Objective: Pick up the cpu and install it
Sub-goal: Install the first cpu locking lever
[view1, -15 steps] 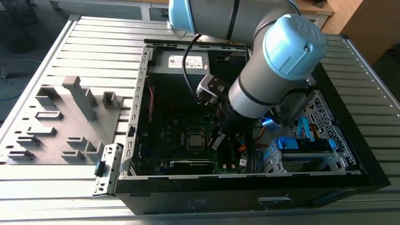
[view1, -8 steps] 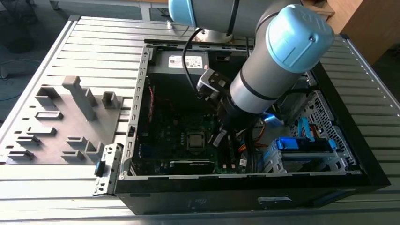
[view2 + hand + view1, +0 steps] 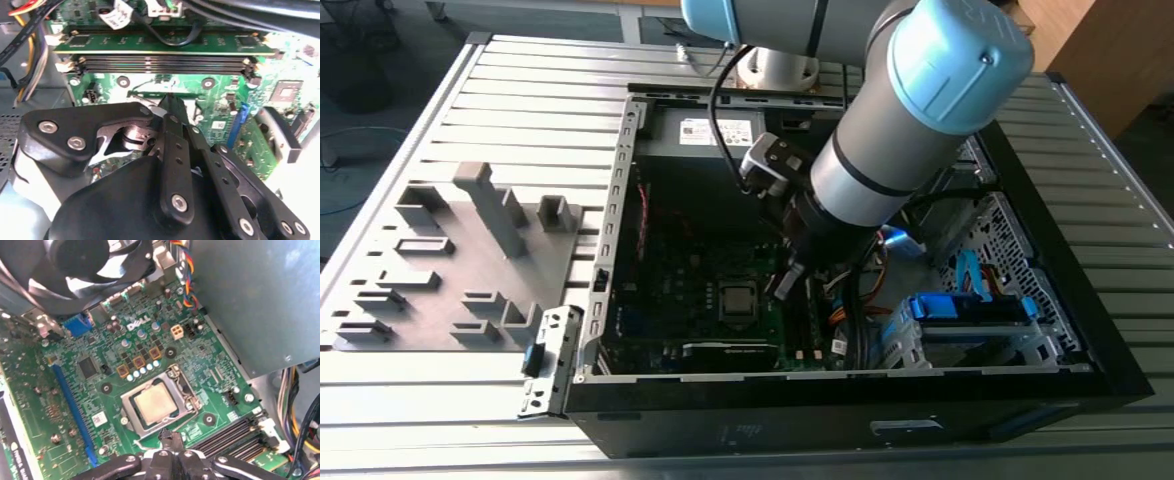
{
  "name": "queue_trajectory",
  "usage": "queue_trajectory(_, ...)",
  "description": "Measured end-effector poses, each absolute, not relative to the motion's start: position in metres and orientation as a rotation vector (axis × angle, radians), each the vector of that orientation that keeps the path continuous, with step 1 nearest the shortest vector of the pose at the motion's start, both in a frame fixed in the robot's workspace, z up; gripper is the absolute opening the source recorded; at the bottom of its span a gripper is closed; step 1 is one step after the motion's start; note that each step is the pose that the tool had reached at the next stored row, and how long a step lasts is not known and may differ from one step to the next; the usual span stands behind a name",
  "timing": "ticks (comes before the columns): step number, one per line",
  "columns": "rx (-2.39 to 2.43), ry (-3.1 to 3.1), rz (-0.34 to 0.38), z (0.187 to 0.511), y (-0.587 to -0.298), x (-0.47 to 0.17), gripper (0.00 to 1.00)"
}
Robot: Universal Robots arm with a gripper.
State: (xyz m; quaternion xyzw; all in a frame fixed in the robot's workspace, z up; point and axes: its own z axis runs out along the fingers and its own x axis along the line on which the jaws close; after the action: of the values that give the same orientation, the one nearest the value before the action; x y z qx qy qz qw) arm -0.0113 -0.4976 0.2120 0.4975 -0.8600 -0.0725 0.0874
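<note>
I see cpu (image 3: 156,406) lying flat in socket (image 3: 131,422) on motherboard (image 3: 70,405), inside case (image 3: 616,190). My gripper (image 3: 170,438) sits just beside socket's edge nearest memory slots (image 3: 227,434), fingers pinched together, empty. Chip square, no long axis. Tight room: memory slots flank one side, blue slot (image 3: 75,412) other.

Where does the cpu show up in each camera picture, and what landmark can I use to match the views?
Exterior view: the cpu sits in its socket on the motherboard, inside the open computer case, just off the gripper toward the exterior view's left.
First wrist view: the cpu lies in the socket frame, close beyond the gripper.
Second wrist view: I cannot make it out.
Shared landmark: the memory slots, also.
</note>
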Motion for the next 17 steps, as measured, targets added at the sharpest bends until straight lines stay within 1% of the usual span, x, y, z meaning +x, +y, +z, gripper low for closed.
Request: queue_trajectory(17,1.482,-2.562,-0.214,0.215,-0.482,-0.025,0.11)
